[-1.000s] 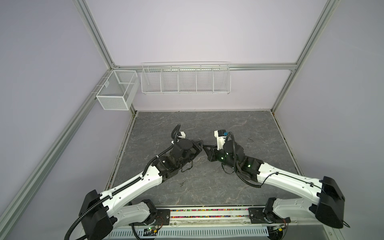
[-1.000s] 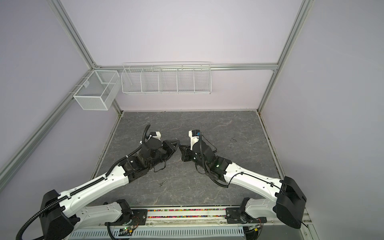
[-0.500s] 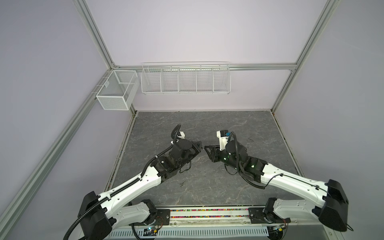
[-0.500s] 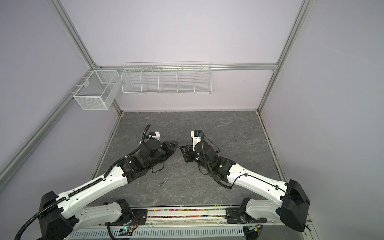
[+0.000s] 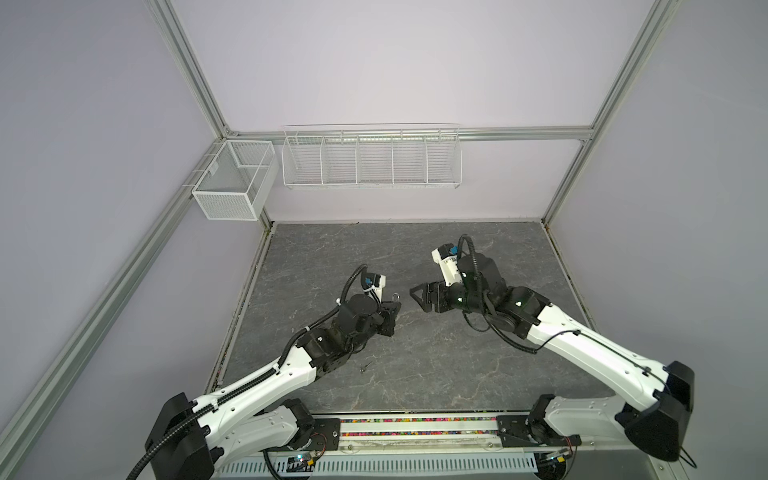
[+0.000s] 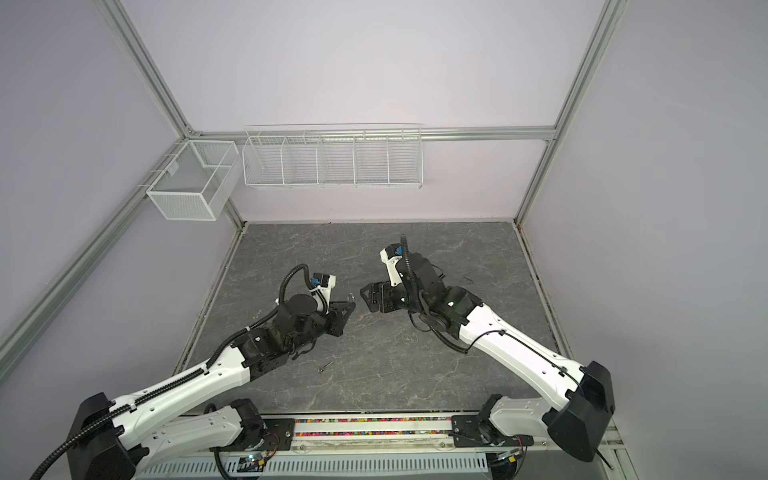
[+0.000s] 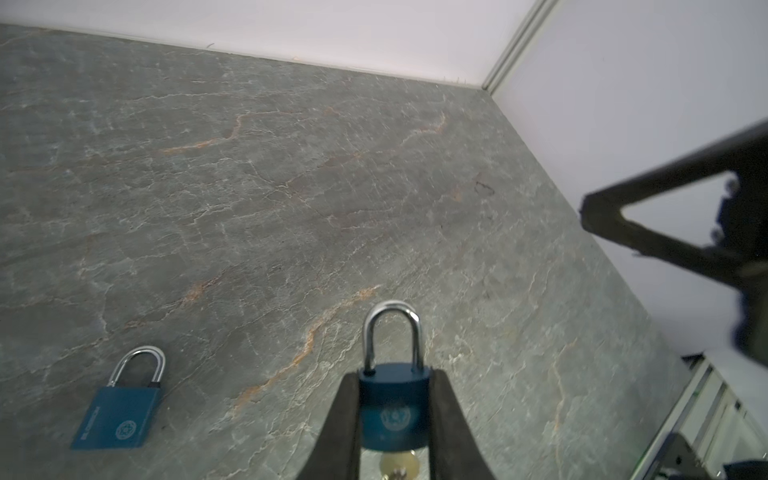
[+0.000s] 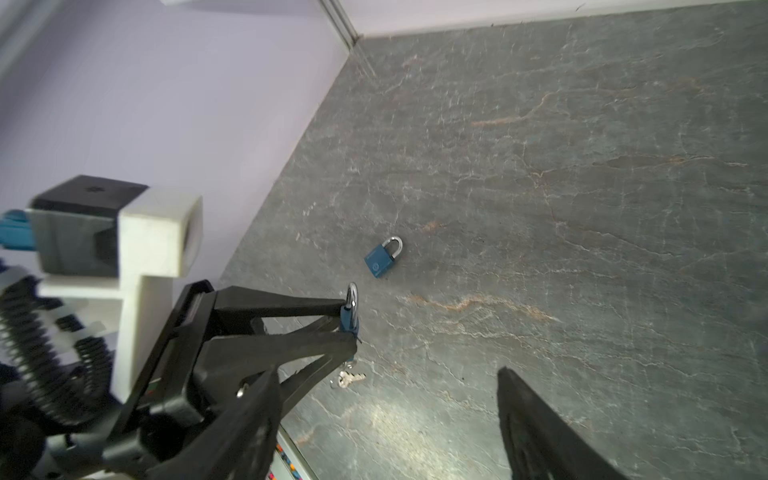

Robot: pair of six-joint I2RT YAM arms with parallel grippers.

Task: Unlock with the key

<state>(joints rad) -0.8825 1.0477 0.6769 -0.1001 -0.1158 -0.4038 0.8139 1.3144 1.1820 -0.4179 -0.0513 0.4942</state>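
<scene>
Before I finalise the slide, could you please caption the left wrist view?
Left gripper clamps a blue padlock, key at its base; second padlock lies on table.

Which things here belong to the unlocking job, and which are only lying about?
Job: held padlock; key in it; left pincer gripping it; open right pincer.

Lying about: second padlock on the table; small loose key; mesh basket; wire rack.

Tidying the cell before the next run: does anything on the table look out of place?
A small metal key lies loose on the table beside the left arm. Otherwise nothing stands out: one padlock sits in the left gripper, a second padlock lies flat.
</scene>
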